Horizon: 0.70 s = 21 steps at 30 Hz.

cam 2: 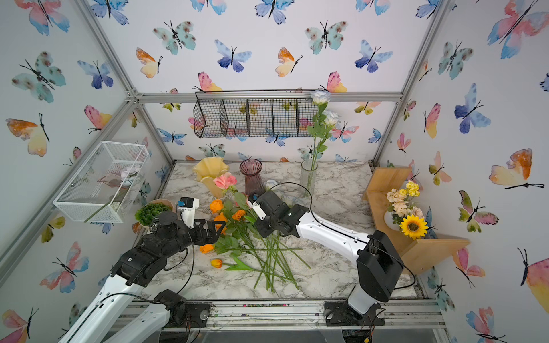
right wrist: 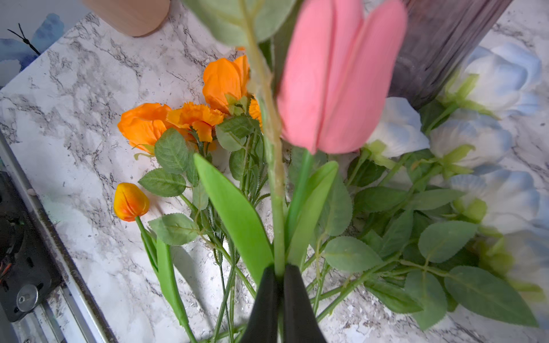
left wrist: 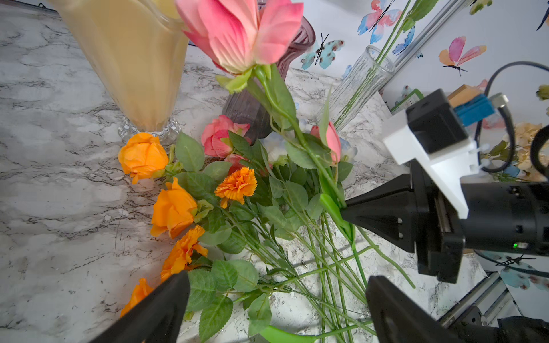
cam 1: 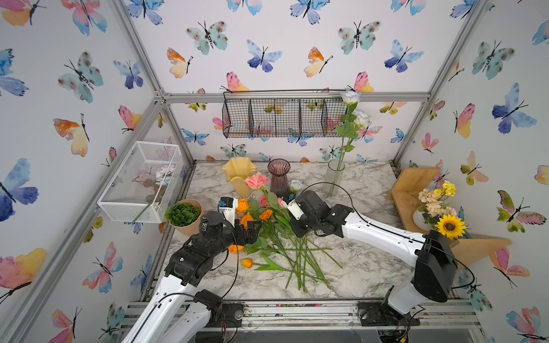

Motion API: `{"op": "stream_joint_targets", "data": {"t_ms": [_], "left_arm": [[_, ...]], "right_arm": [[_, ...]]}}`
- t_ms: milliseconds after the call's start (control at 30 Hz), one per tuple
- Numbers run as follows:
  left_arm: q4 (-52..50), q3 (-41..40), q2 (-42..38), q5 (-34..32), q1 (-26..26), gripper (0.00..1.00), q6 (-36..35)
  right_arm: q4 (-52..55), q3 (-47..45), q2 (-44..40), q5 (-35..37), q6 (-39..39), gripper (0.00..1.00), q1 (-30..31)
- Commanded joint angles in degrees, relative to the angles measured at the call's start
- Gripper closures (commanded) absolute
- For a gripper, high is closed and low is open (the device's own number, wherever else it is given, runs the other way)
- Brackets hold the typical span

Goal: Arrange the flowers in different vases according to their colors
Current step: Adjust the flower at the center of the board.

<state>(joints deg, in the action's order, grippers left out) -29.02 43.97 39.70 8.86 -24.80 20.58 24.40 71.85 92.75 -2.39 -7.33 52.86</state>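
Note:
A pile of flowers lies mid-table: orange roses [cam 1: 243, 205], a marigold [cam 1: 266, 214], an orange tulip [cam 1: 247, 262] and white-blue roses [right wrist: 481, 74]. My right gripper [right wrist: 279, 279] is shut on the stems of a pink rose [cam 1: 256, 180] and a pink tulip [right wrist: 338, 74], and the rose head stands lifted above the pile. My left gripper [left wrist: 277, 308] hangs open over the leaves and stems, holding nothing. At the back stand the creamy yellow vase [cam 1: 239, 173], the purple vase [cam 1: 279, 178] and the clear vase [cam 1: 334, 176], which holds two white-blue roses [cam 1: 350, 96].
A green succulent in a tan pot [cam 1: 184, 215] stands left of my left arm. A white wire basket [cam 1: 139, 181] hangs on the left wall and a black one [cam 1: 279, 114] on the back wall. A wooden shelf [cam 1: 416, 181] on the right carries a sunflower bouquet [cam 1: 450, 225].

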Motion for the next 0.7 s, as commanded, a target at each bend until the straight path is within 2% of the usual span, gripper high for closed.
{"op": "stream_joint_targets", "data": {"t_ms": [0,233,467,667], "left_arm": [[0.45,-0.55,-0.24,-0.6,0.27,0.01,-0.19],[1.34,-0.28,0.98,3.33,0.19,0.01,-0.26],[1.24,-0.72,-0.18,1.44,0.19,0.01,-0.3],[1.24,-0.98,-0.94,0.83,0.19,0.01,-0.21]], "right_arm": [[-0.71,0.56,1.73,-2.44,0.51,0.98,-0.25],[-6.07,2.53,1.73,-6.9,-0.15,0.98,-3.46],[-1.1,11.39,11.21,-4.96,0.96,0.97,-4.52],[-1.73,11.51,15.08,-5.57,-1.56,0.91,-4.61]]}}
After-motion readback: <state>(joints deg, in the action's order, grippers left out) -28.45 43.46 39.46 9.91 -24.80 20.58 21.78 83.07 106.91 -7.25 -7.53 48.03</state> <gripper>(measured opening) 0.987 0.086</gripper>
